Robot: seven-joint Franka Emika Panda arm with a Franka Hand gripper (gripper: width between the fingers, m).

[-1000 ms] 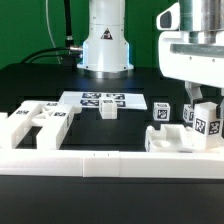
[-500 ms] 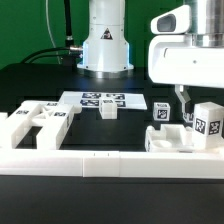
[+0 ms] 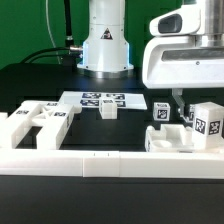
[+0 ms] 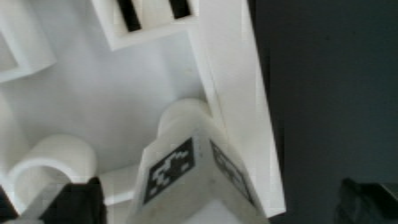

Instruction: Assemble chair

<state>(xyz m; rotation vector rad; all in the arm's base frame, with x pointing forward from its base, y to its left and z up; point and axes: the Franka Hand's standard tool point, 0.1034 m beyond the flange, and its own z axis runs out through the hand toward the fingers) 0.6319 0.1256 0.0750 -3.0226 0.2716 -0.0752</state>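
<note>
In the exterior view my gripper [image 3: 192,108] hangs over the chair parts at the right. It is open, with one dark finger [image 3: 178,103] showing beside a white tagged post [image 3: 207,122]. That post stands upright on a white base piece [image 3: 185,141]. A second tagged post [image 3: 160,112] stands behind the base's left end. In the wrist view the tagged post [image 4: 187,160] sits between my gripper's [image 4: 222,205] two dark fingertips [image 4: 71,203], with a gap on each side. A slotted panel [image 4: 151,20] shows beyond it.
Another white slotted chair piece [image 3: 35,122] lies at the exterior view's left. A small white block [image 3: 108,110] sits just in front of the marker board [image 3: 100,98]. The long white border rail [image 3: 110,166] runs along the front. The robot's base [image 3: 105,45] stands behind.
The jaws have spread wider and let go of the tagged post. The hand has stayed almost in place. The post stays standing.
</note>
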